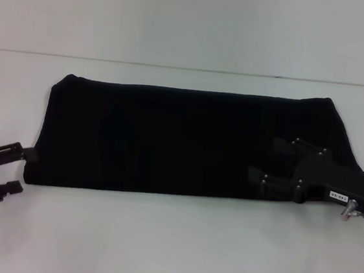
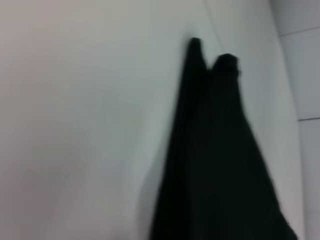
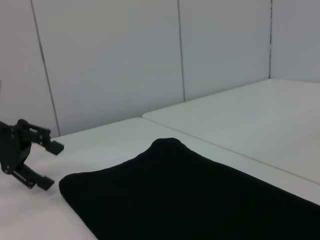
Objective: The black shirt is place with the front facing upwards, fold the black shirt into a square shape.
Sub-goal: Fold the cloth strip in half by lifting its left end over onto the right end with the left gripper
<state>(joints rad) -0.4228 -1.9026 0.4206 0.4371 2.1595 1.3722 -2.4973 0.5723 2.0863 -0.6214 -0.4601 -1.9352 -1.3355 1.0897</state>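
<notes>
The table [image 1: 170, 252] is the biggest thing here: one white top, with a seam to what looks like a second top behind it in the right wrist view, and pale panelled walls beyond. On it lies one shirt [image 1: 188, 143], already folded into a long black band running from the robot's left to its right across the middle of the table; no print or label shows, so I judge the sides have been turned in over the front and only the lengthwise folds to a square remain. The band lies flat and wide, which suits a fold from one end over the other. There are two grippers. The right gripper [image 1: 273, 164] reaches in over the shirt's right end, low on the cloth, its dark fingers spread one above the other in the head view; whether they touch or pinch fabric I cannot tell, black on black. The left gripper [image 1: 19, 170] sits on the bare table just off the shirt's near left corner, fingers spread and holding nothing, apparently clear of the cloth and placed to take that end or stay out of the way.
</notes>
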